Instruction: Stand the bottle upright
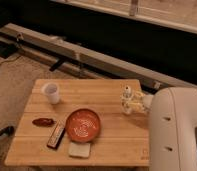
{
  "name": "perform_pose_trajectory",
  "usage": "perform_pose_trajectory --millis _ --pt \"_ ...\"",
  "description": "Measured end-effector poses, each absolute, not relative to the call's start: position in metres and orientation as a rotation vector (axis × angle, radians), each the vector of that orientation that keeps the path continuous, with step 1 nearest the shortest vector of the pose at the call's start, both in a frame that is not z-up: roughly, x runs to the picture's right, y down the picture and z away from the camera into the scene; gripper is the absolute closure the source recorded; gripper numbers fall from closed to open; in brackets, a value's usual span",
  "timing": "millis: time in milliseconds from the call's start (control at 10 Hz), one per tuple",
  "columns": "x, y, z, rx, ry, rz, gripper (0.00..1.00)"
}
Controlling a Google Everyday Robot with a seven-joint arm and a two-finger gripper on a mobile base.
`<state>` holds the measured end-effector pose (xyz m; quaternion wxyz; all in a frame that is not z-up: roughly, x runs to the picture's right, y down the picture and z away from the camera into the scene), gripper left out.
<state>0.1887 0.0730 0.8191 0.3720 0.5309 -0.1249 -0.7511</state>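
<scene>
The small whitish bottle (127, 100), white cap on top, stands upright near the right edge of the table (107, 140), with the gripper (133, 103) at its side.
</scene>
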Motion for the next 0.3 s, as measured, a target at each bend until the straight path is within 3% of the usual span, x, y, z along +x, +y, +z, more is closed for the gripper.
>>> perform_pose_trajectory --millis 300 --pt "0.1854 0.0749 0.8222 1.380 -0.305 -1.888 1.00"
